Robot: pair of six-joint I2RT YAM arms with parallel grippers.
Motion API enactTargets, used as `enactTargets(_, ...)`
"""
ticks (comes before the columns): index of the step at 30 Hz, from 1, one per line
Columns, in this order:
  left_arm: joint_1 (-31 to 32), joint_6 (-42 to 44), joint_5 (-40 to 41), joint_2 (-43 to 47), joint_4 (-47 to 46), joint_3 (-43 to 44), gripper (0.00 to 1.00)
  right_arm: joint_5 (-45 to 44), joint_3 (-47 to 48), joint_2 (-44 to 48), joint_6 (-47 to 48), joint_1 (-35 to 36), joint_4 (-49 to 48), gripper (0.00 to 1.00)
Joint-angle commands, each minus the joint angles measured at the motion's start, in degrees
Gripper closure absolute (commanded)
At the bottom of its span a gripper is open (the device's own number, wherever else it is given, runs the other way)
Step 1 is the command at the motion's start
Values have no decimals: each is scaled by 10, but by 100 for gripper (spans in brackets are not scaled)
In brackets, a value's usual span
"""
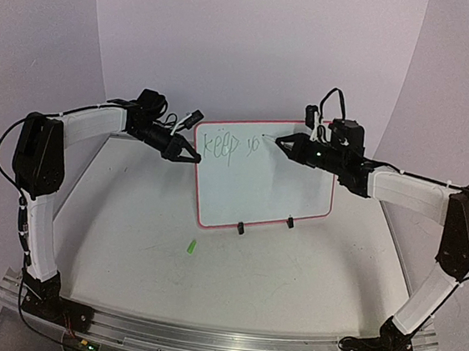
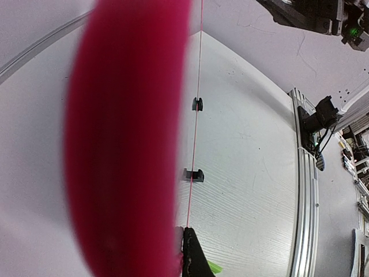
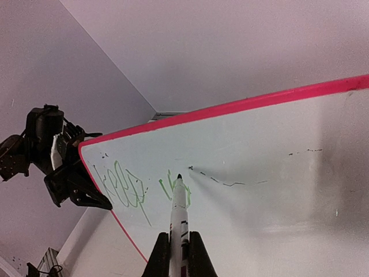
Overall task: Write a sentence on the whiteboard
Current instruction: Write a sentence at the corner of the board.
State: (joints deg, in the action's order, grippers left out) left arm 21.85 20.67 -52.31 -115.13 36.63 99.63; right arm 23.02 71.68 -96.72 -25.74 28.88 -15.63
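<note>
At the left, your left gripper (image 1: pixel 193 158) is clamped on the left rim of the whiteboard (image 1: pixel 275 188), near its upper left corner. In the left wrist view the pink rim is a wide blur right at the fingers (image 2: pixel 195 257).

The whiteboard stands upright on its two black clip feet (image 1: pixel 240 226), toward the far edge of the tabletop (image 1: pixel 129 223) and about midway between its left and right edges. Green handwriting (image 1: pixel 231 147) runs along the board's top left, reading roughly "keep yo". A small green cap (image 1: pixel 191 246) lies on the tabletop just in front of the board's lower left corner, apart from it.

To the right, your right gripper (image 1: pixel 286 144) is clenched on a marker (image 3: pixel 179 202). The marker's tip is held a little off the board just right of the last letter.
</note>
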Motion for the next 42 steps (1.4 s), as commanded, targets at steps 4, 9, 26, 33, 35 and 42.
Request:
enactTargets(4,9,30,36,11,13,1,100,-11,21,-2,3,-3,-18,100)
enactTargets(9,10,30,35,11,13,1,100,-10,28,-15,2,-3,-16,100)
enactTargets(26,10,30,36,11,13,1,100,-31,-1,-15,2,-3,9,100)
enactTargets(33,9,30,36,12,13,2,100,-37,-24,-5,-2,-3,11,100)
enactTargets(35,10,30,35,12,13,2,100,-43,-23,0,1,-3,15,100)
enactTargets(42,10,30,35,13,13,1,100,-63,2,6,14,-3,23,100)
